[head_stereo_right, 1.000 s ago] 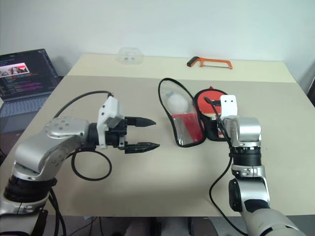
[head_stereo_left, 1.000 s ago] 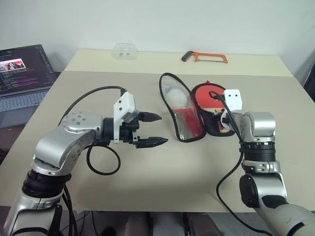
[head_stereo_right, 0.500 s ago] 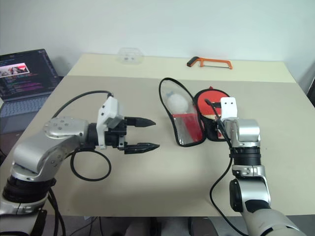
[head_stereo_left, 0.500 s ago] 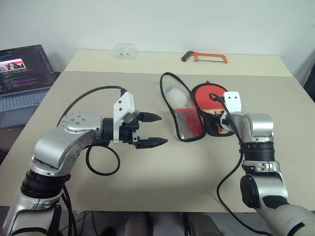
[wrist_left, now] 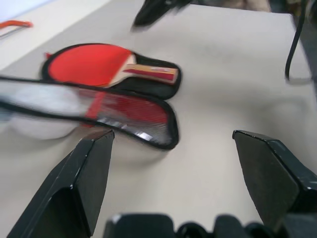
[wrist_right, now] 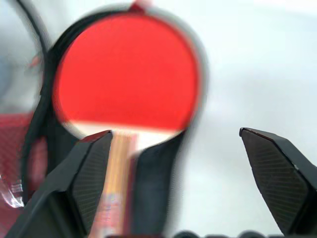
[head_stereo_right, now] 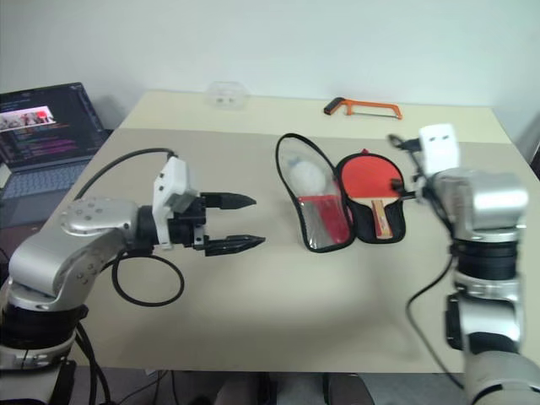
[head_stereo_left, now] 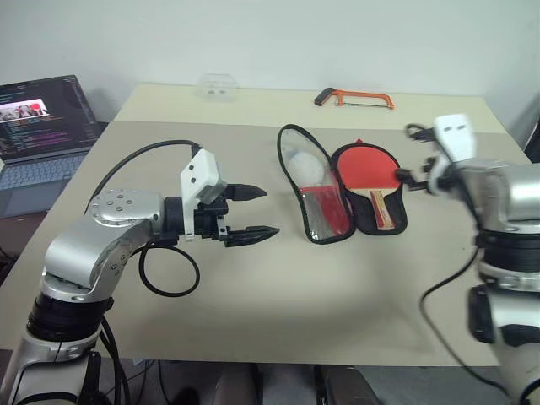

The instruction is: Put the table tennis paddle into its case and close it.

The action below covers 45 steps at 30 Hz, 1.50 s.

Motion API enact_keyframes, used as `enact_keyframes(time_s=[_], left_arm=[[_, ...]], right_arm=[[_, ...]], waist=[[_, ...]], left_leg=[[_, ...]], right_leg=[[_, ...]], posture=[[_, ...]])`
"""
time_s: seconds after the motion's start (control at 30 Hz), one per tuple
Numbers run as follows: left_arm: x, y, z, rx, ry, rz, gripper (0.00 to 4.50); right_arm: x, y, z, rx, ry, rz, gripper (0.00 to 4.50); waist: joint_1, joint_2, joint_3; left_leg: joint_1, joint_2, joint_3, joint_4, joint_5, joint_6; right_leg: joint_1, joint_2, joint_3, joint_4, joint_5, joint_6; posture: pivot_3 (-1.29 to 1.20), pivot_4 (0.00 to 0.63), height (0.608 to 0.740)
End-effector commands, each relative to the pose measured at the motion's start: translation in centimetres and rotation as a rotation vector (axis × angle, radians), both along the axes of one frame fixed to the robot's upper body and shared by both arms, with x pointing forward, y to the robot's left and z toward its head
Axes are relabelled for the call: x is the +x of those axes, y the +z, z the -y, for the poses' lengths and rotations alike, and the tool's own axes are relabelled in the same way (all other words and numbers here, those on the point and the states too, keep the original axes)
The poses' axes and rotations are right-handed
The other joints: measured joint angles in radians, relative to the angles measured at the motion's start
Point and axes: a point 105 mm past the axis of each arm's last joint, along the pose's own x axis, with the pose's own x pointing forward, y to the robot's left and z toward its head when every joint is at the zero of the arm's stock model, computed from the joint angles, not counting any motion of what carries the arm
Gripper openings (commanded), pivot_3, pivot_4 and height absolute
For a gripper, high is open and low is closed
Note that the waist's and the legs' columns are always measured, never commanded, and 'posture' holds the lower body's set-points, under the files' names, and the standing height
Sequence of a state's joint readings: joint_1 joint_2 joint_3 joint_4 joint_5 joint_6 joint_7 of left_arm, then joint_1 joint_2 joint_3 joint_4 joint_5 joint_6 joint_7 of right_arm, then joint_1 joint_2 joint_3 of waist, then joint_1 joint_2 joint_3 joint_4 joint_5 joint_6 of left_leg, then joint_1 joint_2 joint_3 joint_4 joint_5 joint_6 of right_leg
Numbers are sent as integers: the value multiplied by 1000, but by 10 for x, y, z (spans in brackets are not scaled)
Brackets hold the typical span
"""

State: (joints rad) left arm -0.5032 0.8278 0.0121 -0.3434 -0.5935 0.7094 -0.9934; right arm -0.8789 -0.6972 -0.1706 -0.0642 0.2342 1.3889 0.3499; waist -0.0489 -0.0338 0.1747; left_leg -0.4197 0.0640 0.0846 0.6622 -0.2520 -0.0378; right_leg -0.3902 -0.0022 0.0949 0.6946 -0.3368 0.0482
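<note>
The table tennis paddle (head_stereo_left: 364,165) lies red face up in the black half of the open case (head_stereo_left: 396,221), its wooden handle (head_stereo_left: 379,207) pointing toward me. The case's clear-windowed side (head_stereo_left: 308,181) with the red pocket is folded open to the paddle's left. My right gripper (wrist_right: 174,131) hovers open above and to the right of the paddle, touching nothing. Left of the case, my left gripper (head_stereo_left: 268,211) is held open above the table, pointing at the case, with nothing between its fingers (wrist_left: 94,163).
An orange hacksaw (head_stereo_left: 354,99) and a clear plastic box (head_stereo_left: 218,86) lie at the table's far edge. A laptop (head_stereo_left: 38,126) sits on a lower surface to the left. Bare tabletop (head_stereo_left: 287,287) stretches between the case and the near edge.
My right gripper opened off the paddle handle, then rose and swung right, away from the case. The paddle stays in the black half. The left gripper barely moved.
</note>
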Motion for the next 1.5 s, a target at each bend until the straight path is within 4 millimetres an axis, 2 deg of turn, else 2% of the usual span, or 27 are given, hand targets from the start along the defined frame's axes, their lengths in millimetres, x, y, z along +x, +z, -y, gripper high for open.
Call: enact_keyframes(time_s=[0.03, 0.1, 0.23, 0.4, 0.47, 0.53, 0.6, 0.8, 0.83, 1.03, 1.1, 1.17, 1.27, 1.43, 1.5], left_arm=[[5, 8, -13, 4, 34, 44, 4193], [12, 6, -20, 15, 61, 49, 4193], [28, 0, -31, 29, 126, 62, 4193], [46, -21, -31, 104, 170, 73, 4193], [63, -32, -32, 159, 232, 108, 3814], [81, -34, -24, 138, 279, 137, 3270], [94, -32, -14, 102, 308, 159, 2507], [106, -39, 17, 69, 255, 176, 286], [108, -40, 22, 63, 250, 174, 48], [102, -47, 60, 37, 142, 151, 48], [95, -44, 86, -7, 94, 153, 48], [91, -41, 104, -38, 60, 157, 48], [84, -32, 145, -94, -5, 173, 48], [93, -13, 184, -181, 55, 236, 48], [99, -14, 195, -194, 107, 249, 48]], right_arm=[[-15, 36, 5, 45, 242, 179, 4473], [-34, 39, 1, 34, 444, 195, 4473], [-85, 23, -16, 22, 849, 89, 4473], [-101, 26, -14, 36, 970, 88, 4473], [-105, 29, -18, 38, 1003, 112, 4500], [-107, 29, -22, 32, 1019, 134, 4500], [-105, 29, -24, 29, 1015, 164, 4500], [-104, 28, -24, 22, 998, 200, 4500], [-104, 29, -24, 24, 997, 205, 4500], [-109, 27, -26, 9, 994, 205, 4500], [-110, 30, -23, -10, 970, 218, 4500], [-110, 33, -21, -19, 957, 229, 4500], [-110, 40, -18, -34, 936, 243, 4500], [-111, 47, -12, -61, 888, 268, 4500], [-113, 50, -11, -69, 870, 280, 4500]], waist=[[1, 0, 0], [2, 0, 0], [7, 0, 0], [1, 0, 0], [4, 0, 0], [13, 0, 0], [17, 0, 0], [19, -1, 0], [19, -1, 0], [21, -1, 0], [22, 0, 0], [23, -1, 0], [24, -1, 0], [22, 0, 0], [22, 0, 0]], left_leg=[[0, 0, 0, 0, 0, 0], [0, 0, -1, 0, 0, 0], [0, 0, -1, 0, 0, 1], [3, 0, 0, 3, 0, 1], [3, 0, -1, 3, 0, 1], [4, 0, -1, 3, 0, 1], [3, 0, -1, 4, 0, 1], [1, 0, 0, 3, 0, 1], [1, 0, 0, 3, 0, 0], [2, 0, -1, 4, 0, 1], [2, 0, -1, 4, 0, 0], [1, 0, -1, 5, 0, 0], [2, -1, -1, 5, 0, 0], [2, -1, -1, 4, 0, 1], [2, -1, -1, 4, 0, 1]], right_leg=[[0, 0, 0, 0, 0, 0], [1, 1, -1, -1, 0, 0], [1, 1, -1, -1, 0, 0], [3, 0, 0, 3, 0, 0], [4, 1, 0, 3, 0, 0], [4, 1, -1, 3, 0, 0], [4, 1, -1, 3, 0, 0], [3, 0, 0, 2, 0, 0], [3, 0, 0, 2, 0, 0], [3, 0, -1, 3, 0, 0], [4, 0, -1, 3, 0, 0], [4, 0, -1, 3, 0, 0], [4, 0, -1, 3, 0, 0], [4, 1, 0, 3, 0, 0], [4, 1, 0, 2, 0, 0]], posture=[[0, 150, 740], [0, 150, 740], [0, 150, 740], [0, 150, 740], [0, 150, 740], [0, 150, 740], [0, 150, 740], [0, 150, 740], [0, 150, 740], [0, 150, 740], [0, 150, 740], [0, 150, 740], [0, 150, 740], [0, 150, 740], [0, 150, 740]])
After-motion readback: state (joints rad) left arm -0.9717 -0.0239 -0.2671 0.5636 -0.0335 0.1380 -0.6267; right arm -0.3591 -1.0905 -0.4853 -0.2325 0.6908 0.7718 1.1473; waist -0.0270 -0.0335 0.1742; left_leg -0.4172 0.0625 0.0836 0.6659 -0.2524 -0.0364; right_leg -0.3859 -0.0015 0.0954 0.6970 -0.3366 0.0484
